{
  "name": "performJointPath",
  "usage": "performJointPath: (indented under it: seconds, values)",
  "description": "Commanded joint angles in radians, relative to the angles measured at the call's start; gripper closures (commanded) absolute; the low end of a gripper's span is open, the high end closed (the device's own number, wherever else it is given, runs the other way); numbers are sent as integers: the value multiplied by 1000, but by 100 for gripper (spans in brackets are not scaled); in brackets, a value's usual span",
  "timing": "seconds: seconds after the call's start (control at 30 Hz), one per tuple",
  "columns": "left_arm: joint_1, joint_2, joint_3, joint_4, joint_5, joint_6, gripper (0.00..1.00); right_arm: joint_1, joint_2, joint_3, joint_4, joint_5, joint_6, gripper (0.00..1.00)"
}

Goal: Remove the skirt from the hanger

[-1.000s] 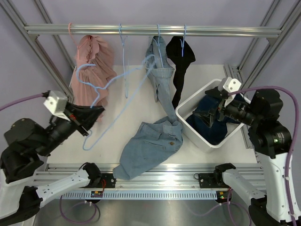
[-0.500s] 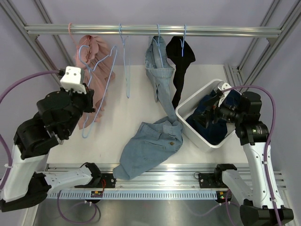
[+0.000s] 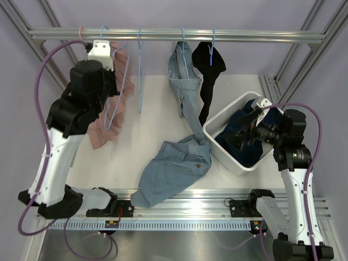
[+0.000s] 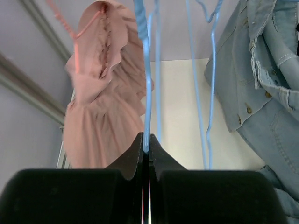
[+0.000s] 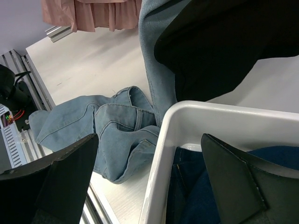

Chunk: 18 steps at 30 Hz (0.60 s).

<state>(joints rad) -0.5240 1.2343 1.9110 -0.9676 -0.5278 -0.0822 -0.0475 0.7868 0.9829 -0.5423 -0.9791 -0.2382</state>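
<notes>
white table (image 3: pixel 157 103) with denim garment (image 3: pixel 174 168) and white bin (image 3: pixel 220 149)

One rail (image 3: pixel 244 36) carries four hangers: three blue hangers (image 3: pixel 139 70) and one pink hanger (image 3: pixel 80 31). There is one pink garment (image 3: pixel 100 130), one black garment (image 3: pixel 209 70), and one dark-blue garment (image 3: pixel 244 141) in the single white bin (image 3: pixel 220 152). Light denim (image 3: pixel 174 168) could be one piece or two.

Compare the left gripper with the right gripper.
The left gripper is shut on a blue hanger; the right gripper is open, holding nothing. The left gripper is raised by the rail; the right gripper sits low at the white bin. Both have black fingers.
</notes>
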Motion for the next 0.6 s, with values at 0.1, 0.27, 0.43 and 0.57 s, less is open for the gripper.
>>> performJointPath:
  seconds: [0.1, 0.27, 0.43, 0.57]
  values:
    - [151, 171, 163, 119, 274, 9, 100, -22, -24, -1, 36, -59, 10, 0]
    - [260, 266, 201, 145, 396, -14, 100, -34, -34, -3, 30, -69, 2, 0]
    - [280, 318, 198, 175, 423, -1, 100, -41, -32, -7, 24, -82, -6, 0]
    - [285, 332, 156, 181, 451, -1, 100, -45, -31, -7, 18, -92, -12, 1]
